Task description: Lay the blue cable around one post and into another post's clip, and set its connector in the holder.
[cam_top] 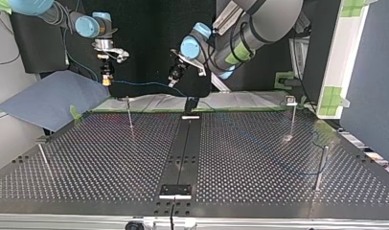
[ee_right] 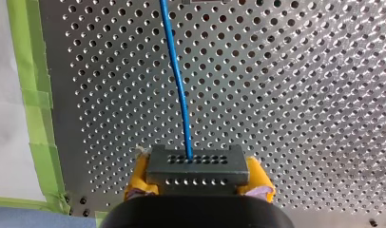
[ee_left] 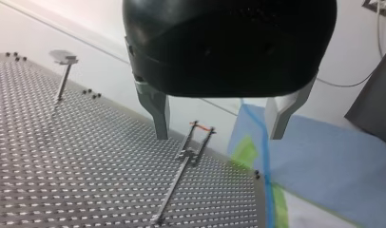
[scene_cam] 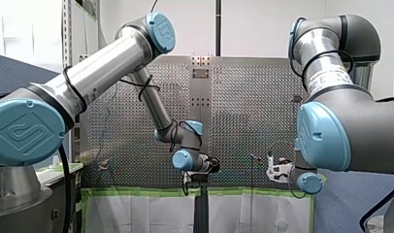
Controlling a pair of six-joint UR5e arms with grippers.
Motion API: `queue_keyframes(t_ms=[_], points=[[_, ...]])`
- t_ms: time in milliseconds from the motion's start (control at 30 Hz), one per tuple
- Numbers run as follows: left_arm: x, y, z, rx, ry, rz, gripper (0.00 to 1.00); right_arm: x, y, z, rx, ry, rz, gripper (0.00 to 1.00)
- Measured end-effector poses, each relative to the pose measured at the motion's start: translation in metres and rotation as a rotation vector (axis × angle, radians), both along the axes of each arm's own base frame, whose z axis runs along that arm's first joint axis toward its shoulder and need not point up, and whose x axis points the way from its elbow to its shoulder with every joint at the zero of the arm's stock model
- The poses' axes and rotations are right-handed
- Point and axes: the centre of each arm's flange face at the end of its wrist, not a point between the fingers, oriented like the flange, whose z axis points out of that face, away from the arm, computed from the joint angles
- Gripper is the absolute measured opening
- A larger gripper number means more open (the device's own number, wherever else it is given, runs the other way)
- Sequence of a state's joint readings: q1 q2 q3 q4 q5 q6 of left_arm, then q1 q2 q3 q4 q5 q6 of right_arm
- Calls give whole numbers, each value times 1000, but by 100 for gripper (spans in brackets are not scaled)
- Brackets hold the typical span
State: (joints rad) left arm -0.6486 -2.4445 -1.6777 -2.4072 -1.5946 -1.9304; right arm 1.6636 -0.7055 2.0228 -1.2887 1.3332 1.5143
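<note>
My right gripper [ee_right: 198, 179] has its jaws clamped, yellow pads either side, on the dark connector [ee_right: 197, 164]. The blue cable [ee_right: 178, 80] runs straight out of it, away over the perforated surface [ee_right: 314, 95]. My left gripper [ee_left: 219, 135] hangs with its jaws apart, nothing between them, and a post with a forked clip [ee_left: 190, 151] stands just ahead. I see the cable around one post, so I judge the routing is partly done. Next, I reckon, the left jaws must take the cable and steer it into the forked clip while the right holds the connector firm.
</note>
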Motion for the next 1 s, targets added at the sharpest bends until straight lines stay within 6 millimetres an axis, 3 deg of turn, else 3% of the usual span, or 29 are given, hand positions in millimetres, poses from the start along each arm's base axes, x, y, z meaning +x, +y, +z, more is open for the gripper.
queue_keyframes(t_ms=[367, 667, 1000], points=[[15, -14, -39, 17, -89, -60, 100, 0, 0, 0, 2, -1, 0, 0], [32, -7, -72, 48, -155, -3, 100, 0, 0, 0, 1, -3, 1, 0], [54, -16, -63, 28, -216, 54, 100, 0, 0, 0, 4, -3, 1, 0]])
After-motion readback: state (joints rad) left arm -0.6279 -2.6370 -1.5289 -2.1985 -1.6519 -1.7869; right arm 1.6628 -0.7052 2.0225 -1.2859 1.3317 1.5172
